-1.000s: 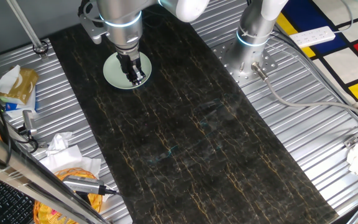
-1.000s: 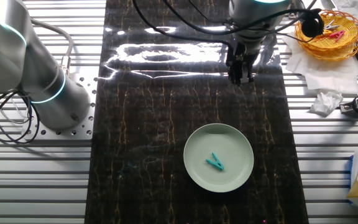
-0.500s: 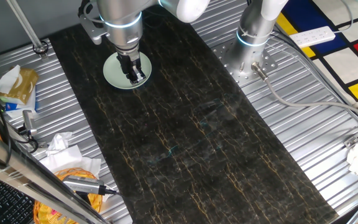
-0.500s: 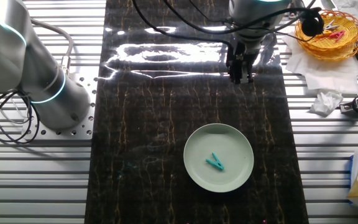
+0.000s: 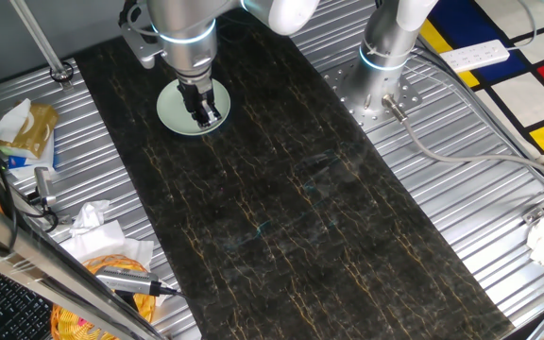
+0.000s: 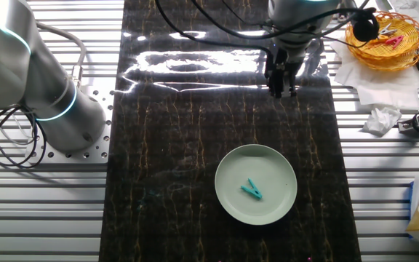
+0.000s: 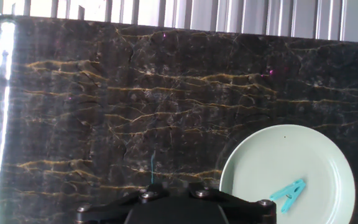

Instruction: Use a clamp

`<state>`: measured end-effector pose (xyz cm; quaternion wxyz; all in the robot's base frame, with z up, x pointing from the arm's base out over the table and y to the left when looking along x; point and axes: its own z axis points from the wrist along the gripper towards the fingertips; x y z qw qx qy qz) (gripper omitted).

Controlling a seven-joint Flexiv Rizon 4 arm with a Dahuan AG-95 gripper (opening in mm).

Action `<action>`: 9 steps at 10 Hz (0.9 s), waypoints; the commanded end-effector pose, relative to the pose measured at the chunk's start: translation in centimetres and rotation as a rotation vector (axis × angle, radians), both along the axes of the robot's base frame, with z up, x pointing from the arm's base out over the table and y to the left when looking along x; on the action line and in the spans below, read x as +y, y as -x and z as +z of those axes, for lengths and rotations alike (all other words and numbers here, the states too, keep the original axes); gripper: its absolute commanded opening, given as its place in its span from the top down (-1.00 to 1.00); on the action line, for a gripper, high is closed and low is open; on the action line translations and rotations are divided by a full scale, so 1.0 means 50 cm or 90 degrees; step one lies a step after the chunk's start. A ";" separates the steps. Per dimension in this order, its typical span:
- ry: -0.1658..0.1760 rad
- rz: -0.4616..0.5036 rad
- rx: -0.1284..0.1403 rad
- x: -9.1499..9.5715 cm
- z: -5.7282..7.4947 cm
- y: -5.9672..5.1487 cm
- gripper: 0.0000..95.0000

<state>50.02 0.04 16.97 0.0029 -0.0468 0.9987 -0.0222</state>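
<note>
The clamp [image 6: 252,190] is a tiny teal clip that lies loose near the middle of the round pale green plate [image 6: 276,169]. The hand view shows the clamp [image 7: 289,194] low on the plate [image 7: 278,152], to the right of the black gripper body. My gripper [image 6: 281,90] hangs above the dark marbled mat, well away from the plate and holding nothing. Its fingers look pressed together. In the first fixed view the gripper [image 5: 207,116] stands in front of the plate [image 5: 171,110] and hides the clamp.
A yellow wire basket [image 6: 384,36] and white tissues [image 6: 380,116] sit beside the mat's edge. A second robot base [image 6: 57,109] stands on the other side. The mat [image 6: 180,145] is edged by ribbed metal tabletop.
</note>
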 end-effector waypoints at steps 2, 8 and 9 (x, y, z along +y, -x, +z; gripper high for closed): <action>0.001 -0.001 0.000 -0.002 -0.004 0.001 1.00; 0.037 0.010 -0.001 -0.014 -0.046 0.013 1.00; 0.045 0.012 -0.001 -0.017 -0.057 0.019 1.00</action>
